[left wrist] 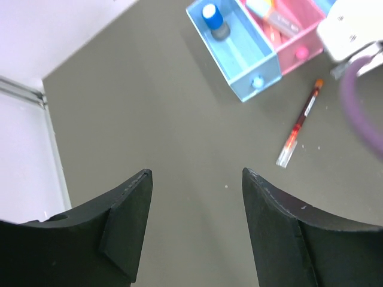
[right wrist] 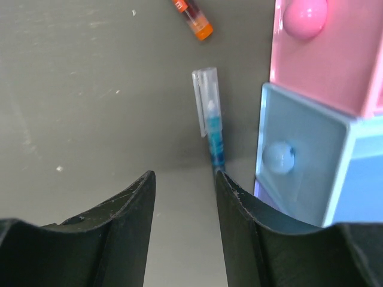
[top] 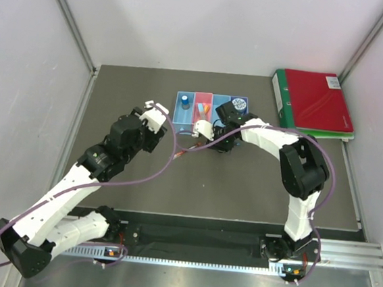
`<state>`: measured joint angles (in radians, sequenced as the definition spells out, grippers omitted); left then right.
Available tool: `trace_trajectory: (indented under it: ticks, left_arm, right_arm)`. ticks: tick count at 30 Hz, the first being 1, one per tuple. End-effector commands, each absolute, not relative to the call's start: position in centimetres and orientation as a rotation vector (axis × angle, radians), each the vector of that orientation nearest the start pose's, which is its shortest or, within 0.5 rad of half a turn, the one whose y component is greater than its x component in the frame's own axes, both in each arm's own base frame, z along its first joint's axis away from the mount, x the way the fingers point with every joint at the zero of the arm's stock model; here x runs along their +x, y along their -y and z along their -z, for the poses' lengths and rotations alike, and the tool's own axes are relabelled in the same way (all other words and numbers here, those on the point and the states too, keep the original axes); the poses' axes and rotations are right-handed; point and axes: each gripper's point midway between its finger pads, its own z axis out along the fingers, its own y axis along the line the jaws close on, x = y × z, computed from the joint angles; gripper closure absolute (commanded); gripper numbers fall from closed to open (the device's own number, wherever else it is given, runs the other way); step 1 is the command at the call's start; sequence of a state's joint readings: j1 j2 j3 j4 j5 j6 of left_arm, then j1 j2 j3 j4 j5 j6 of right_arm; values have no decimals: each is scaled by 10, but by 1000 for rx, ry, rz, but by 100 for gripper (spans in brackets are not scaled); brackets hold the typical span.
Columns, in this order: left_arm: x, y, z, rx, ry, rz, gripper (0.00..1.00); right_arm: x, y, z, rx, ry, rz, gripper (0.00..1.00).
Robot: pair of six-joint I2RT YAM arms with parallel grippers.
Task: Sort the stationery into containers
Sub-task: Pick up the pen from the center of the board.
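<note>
While the left gripper [left wrist: 197, 176] hangs over the bare grey table [left wrist: 179, 107] with its jaws spread and nothing between them, the right gripper [right wrist: 182, 176] likewise stands parted and empty. Just ahead of the right jaws, close to the tip of the finger [right wrist: 236, 203] nearer the bins, lies a blue pen [right wrist: 210, 128] with a clear cap, pointing away. Further ahead and slightly left shows the orange end of a red pen [right wrist: 194, 18]; the dark print on its barrel is too small to read. Right of those jaws stand the pink bin [right wrist: 323, 66] and a second light blue bin [right wrist: 302, 173], each with a round knob. Ahead and right of the left jaws, the end light blue bin [left wrist: 236, 51] holds a blue-capped bottle [left wrist: 210, 15]. Beyond the row of bins, a red binder [top: 314, 101] lies on a green binder [top: 277, 101], its white label [top: 332, 81] illegible.
</note>
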<state>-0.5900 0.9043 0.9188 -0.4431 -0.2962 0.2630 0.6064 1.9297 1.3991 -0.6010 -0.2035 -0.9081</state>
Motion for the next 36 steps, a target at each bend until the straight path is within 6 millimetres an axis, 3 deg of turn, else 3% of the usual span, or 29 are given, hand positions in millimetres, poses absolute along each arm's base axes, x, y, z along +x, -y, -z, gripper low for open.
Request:
trace_trajectory:
  ticks: [1,11,26,36]
  left_arm:
    - [295,126,-298,608,-1733,-52,33]
    - [297,126,-298,619,-1723,-63,33]
    - [302,126,-319,615,-1655,-88,32]
    - [305,123,-333,609,-1613,-119,30]
  right_arm:
    - [382,-273,-61,-1866,-1803,-158,55]
    - [386,-272,-45,-1900,-1806,-165,55]
    - [385,-271,-23,-1948,-1844,-228,57]
    - [381,-266,-16,-1990,-1862,-234,67]
